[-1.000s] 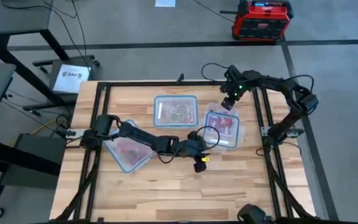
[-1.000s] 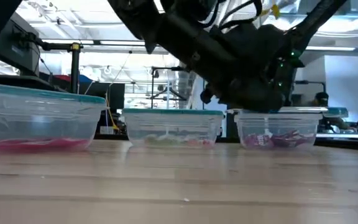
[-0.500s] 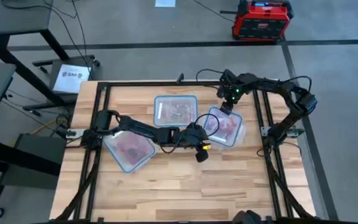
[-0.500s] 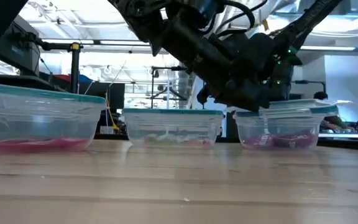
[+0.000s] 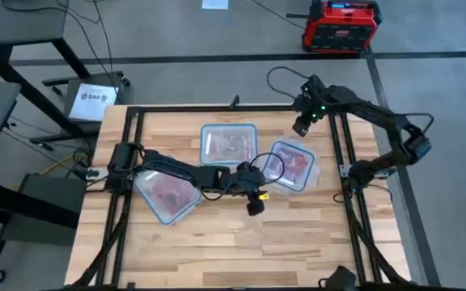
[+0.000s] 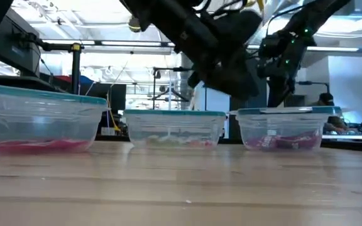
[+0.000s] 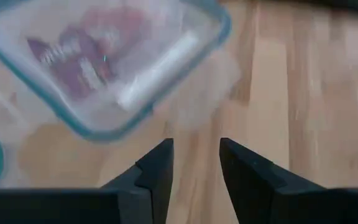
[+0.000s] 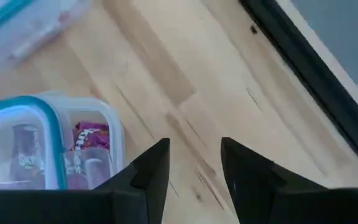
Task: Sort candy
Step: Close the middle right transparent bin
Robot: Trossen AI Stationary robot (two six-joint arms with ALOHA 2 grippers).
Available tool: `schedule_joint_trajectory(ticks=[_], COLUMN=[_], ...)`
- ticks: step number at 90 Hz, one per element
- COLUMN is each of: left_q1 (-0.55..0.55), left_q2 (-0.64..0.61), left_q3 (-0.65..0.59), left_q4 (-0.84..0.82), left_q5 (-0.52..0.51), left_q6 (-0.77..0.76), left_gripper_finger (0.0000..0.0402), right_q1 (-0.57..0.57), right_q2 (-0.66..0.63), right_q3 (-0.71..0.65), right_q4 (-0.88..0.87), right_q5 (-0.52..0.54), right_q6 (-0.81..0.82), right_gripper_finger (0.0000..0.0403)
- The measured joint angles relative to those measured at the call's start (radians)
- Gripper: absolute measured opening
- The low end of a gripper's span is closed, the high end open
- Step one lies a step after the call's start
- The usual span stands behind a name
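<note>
Three clear containers sat on the wood table [image 5: 217,242]: left container [image 5: 168,192] w/ red candy [image 5: 167,192], center container [image 5: 229,144] w/ mixed candy pieces [image 5: 235,147], right container [image 5: 291,166] w/ red/pink candy packets [image 5: 295,162].

L arm stretched across the table from the left edge, left gripper [image 5: 253,202] ended up just beside the right container's near corner, over bare wood. Left wrist view: fingers [image 7: 157,174] apart by a narrow gap, nothing between them, container corner w/ purple-pink wrappers [image 7: 79,59] just ahead.

R arm arched in from the right, right gripper [image 5: 302,127] was up over the table's far side, near the right container's far edge but not touching. Right wrist view: fingers [image 8: 151,168] narrowly apart, empty, bare wood below, container w/ pink packets [image 8: 82,152] off to one side.

Low view: both arms hung above the container row, all three containers flat on the table. No candy loose on the wood that I could make out.
</note>
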Motion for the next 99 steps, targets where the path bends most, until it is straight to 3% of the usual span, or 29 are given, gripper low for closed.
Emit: schedule_joint_trajectory(ticks=[21,37,59,83,99], left_q1=[0.001,0.047,0.099,0.134,0.125], left_q2=[0.069,0.067,0.067,0.067,0.067], left_q3=[-0.002,0.000,-0.001,0.000,0.000], left_q4=[0.012,0.069,0.090,0.033,0.038], left_q5=[-0.060,-0.087,-0.070,-0.026,-0.020], left_q6=[0.043,0.107,0.109,0.066,0.052], left_gripper_finger=[0.0118,0.0118,0.0118,0.0118,0.0118], right_q1=[0.002,-0.002,0.020,0.001,-0.021], right_q2=[0.084,0.142,0.159,0.159,0.158], right_q3=[-0.078,-0.106,-0.106,-0.091,-0.004], right_q4=[0.016,0.043,0.038,-0.008,-0.070], right_q5=[-0.005,-0.184,-0.205,-0.059,0.030], right_q6=[0.002,-0.025,-0.061,-0.044,-0.022], right_gripper_finger=[0.0132,0.0132,0.0132,0.0132,0.0132])
